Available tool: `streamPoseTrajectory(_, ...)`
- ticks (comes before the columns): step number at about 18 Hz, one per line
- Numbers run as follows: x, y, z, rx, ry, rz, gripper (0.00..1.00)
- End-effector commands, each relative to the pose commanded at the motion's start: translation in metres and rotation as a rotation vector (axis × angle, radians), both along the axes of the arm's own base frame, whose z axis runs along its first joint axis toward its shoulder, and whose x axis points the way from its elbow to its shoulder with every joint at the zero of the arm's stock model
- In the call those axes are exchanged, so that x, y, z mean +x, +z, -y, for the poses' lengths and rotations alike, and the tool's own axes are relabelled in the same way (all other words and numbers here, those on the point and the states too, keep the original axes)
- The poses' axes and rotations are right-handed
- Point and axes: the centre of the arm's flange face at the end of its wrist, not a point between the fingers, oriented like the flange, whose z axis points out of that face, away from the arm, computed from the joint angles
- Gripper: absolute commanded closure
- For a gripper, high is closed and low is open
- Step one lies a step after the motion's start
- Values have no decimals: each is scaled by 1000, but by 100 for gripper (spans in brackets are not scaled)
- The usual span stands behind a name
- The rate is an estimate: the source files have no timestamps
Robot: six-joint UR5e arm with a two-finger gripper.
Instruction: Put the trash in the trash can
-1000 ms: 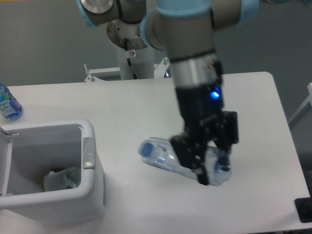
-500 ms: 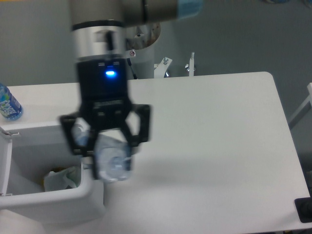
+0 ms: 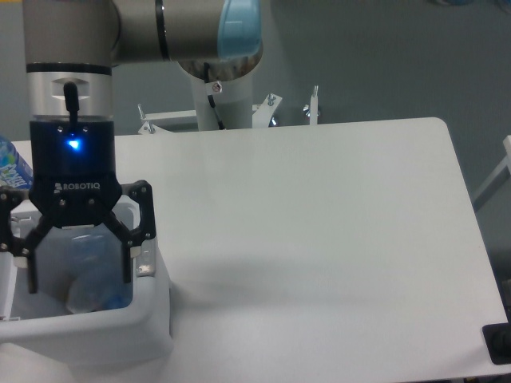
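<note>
My gripper (image 3: 78,275) hangs over the white trash can (image 3: 96,327) at the table's front left, its fingers spread wide and reaching down into the opening. A clear plastic water bottle (image 3: 94,279), blurred, sits inside the trash can between the fingers (image 3: 126,267). Neither finger appears to touch it. The wrist and fingers hide much of the can's inside.
A small upright bottle with a bright blue label (image 3: 11,166) stands at the far left behind the can, partly hidden by my wrist. The can's grey latch (image 3: 144,262) faces right. The arm's base (image 3: 219,96) stands behind the table's back edge.
My gripper carried the bottle left from the table's front right to over the can. Its fingers have spread and the bottle now lies lower, inside the can.
</note>
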Motion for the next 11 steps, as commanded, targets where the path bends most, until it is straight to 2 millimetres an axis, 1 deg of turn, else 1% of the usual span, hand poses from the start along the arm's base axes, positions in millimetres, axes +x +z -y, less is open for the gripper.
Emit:
streamPoseTrajectory(1,-24,-4,10,-13,47,-5,0)
streamPoseTrajectory(3,-61,-5,27,-36,132,-35,0)
streamPoseTrajectory(4,-83,-4,38,-60,168,-74,0)
streamPoseTrajectory(5,-101,-1,49,-91,176,-123,0)
streamPoseTrajectory(6,-115,-2,59,-132,173,-162,0)
streamPoseTrajectory(7,-127,-9,65,-177,167,-195,0)
streamPoseTrajectory(9,-146,-20,89,-276,152,-264,0)
streamPoseTrajectory(10,-152,-22,99,-326,131,-300,0)
streamPoseTrajectory(11,-153,-30,107,-397,91,-325,0)
